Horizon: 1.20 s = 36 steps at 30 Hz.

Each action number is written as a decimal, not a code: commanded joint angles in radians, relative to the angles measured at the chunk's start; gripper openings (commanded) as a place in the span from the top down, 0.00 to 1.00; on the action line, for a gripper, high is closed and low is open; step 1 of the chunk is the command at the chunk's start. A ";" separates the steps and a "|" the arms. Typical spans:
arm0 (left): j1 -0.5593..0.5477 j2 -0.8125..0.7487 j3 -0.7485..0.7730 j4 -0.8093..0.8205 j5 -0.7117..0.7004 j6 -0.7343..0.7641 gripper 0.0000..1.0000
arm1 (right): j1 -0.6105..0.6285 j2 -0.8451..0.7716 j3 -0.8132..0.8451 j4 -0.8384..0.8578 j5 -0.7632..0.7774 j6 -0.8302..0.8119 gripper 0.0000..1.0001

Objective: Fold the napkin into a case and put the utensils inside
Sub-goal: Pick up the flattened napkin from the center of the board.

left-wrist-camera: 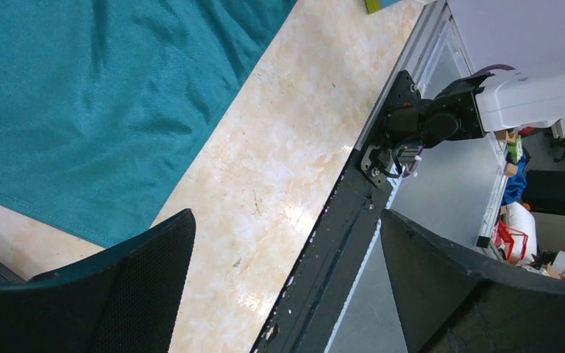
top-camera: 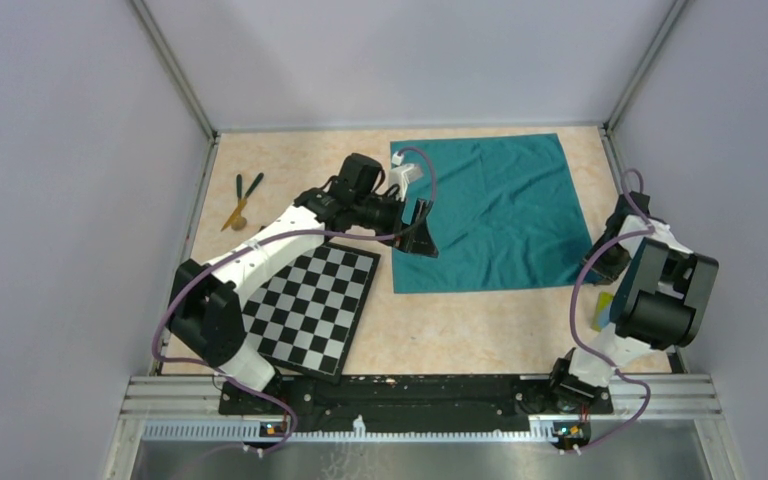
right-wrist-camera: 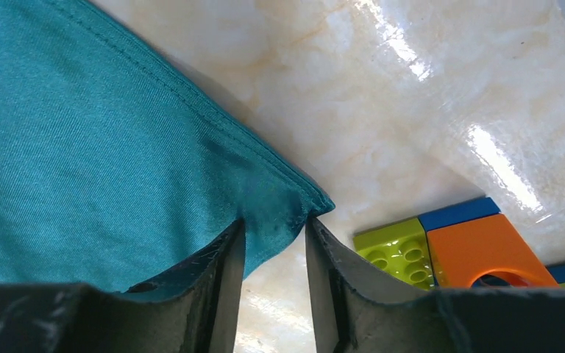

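Left claw (left-wrist-camera: 287, 220): wide open, empty, above the napkin (left-wrist-camera: 81, 95) edge.
Right claw (right-wrist-camera: 274, 225): partly open, napkin corner between its fingers (right-wrist-camera: 221, 272), toy blocks (right-wrist-camera: 441, 250) nearby.

Beside the right fingers (right-wrist-camera: 353, 294), the toy blocks (right-wrist-camera: 456, 250) are cut off by a finger. Whether these fingers pinch the napkin (right-wrist-camera: 81, 147) corner between them is unclear. From above, their own arm (top-camera: 660, 290) hides them.
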 commanded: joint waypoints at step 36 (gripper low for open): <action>0.032 -0.001 -0.074 0.106 0.094 -0.019 0.01 | -0.058 -0.139 -0.062 0.071 0.023 -0.021 0.53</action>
